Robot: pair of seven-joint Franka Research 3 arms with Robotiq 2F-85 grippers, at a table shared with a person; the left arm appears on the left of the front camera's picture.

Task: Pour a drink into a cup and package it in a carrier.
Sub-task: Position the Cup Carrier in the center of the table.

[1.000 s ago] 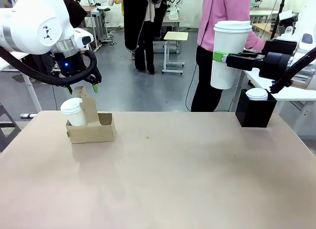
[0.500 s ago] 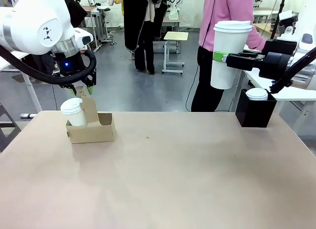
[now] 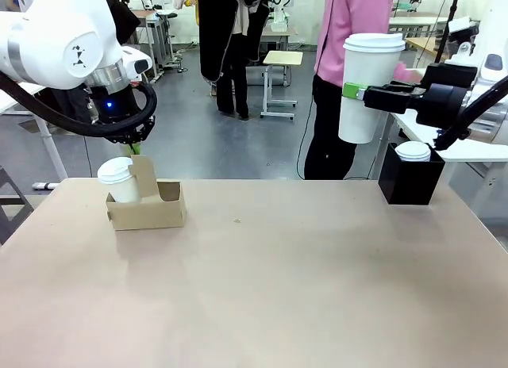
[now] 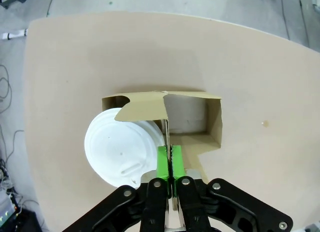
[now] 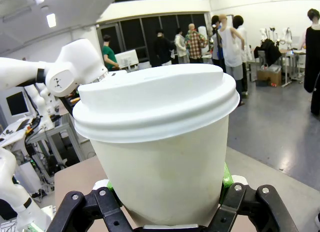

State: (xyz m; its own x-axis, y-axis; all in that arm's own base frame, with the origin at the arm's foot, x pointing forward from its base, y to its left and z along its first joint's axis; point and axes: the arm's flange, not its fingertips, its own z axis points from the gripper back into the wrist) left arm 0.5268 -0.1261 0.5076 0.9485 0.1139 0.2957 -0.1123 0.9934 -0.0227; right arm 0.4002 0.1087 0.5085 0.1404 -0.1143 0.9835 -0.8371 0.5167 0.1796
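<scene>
The brown cardboard carrier (image 3: 148,207) stands at the table's far left with a short lidded white cup (image 3: 119,178) in its left slot. My left gripper (image 3: 135,149) hangs right above it, shut on the upright centre handle panel; in the left wrist view the green pads (image 4: 163,163) pinch the panel's top edge, with the carrier (image 4: 212,117) and the short cup's lid (image 4: 120,152) below. My right gripper (image 3: 355,91) holds the tall white lidded cup (image 3: 369,82) upright, high over the far right edge. The cup (image 5: 165,142) sits between the right gripper's (image 5: 165,192) fingers. The drink is hidden.
A black box (image 3: 410,182) with a white lidded cup (image 3: 413,151) on top stands at the far right corner. A person in a pink top (image 3: 349,19) stands behind the table at the right. Chairs and other tables are farther back.
My left gripper's fingers have closed from apart onto the carrier's handle panel. The right arm and its cup have stayed still. The person has shifted slightly.
</scene>
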